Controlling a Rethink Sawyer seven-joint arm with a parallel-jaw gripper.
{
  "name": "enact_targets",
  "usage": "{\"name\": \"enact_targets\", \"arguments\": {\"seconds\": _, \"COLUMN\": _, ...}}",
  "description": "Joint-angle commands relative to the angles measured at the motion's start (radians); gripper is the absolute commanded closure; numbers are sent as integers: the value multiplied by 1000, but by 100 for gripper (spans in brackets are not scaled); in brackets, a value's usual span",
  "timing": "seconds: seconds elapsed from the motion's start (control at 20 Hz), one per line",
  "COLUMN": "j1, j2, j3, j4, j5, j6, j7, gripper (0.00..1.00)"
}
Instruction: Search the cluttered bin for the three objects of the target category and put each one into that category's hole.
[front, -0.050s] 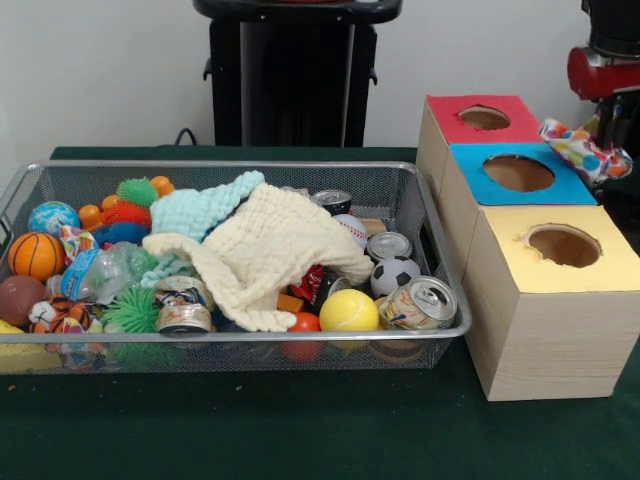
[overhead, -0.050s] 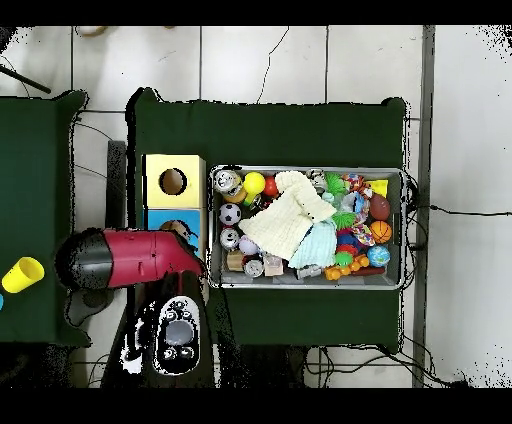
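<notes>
While the polka-dot cloth (front, -0.050s: 585, 148) hangs at the gripper (front, -0.050s: 608, 128), just right of the blue-topped box (front, -0.050s: 520, 172), you cannot tell how the fingers stand. Beside the boxes, your wire bin (front, -0.050s: 440, 250) holds a cream cloth (front, -0.050s: 270, 250), cans and balls.

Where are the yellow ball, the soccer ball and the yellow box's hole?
yellow ball (front, -0.050s: 349, 311), front view, middle of its face
soccer ball (front, -0.050s: 395, 274), front view, centre of ball
yellow box's hole (front, -0.050s: 564, 245), front view, hole's dark opening
</notes>
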Motion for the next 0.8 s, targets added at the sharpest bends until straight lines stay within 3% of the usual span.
{"name": "enact_targets", "arguments": {"seconds": 0.05, "j1": 17, "j2": -65, "j3": -34, "j4": -70, "j5": 70, "j6": 252, "j7": 346, "gripper": 100}}
{"name": "enact_targets", "arguments": {"seconds": 0.6, "j1": 22, "j2": -78, "j3": -60, "j4": -185, "j5": 79, "j6": 444, "j7": 378, "gripper": 100}}
{"name": "enact_targets", "arguments": {"seconds": 0.7, "j1": 0, "j2": -69, "j3": -54, "j4": -201, "j5": 65, "j6": 460, "j7": 344, "gripper": 100}}
{"name": "enact_targets", "arguments": {"seconds": 0.8, "j1": -43, "j2": -67, "j3": -30, "j4": -164, "j5": 69, "j6": 423, "j7": 265, "gripper": 100}}
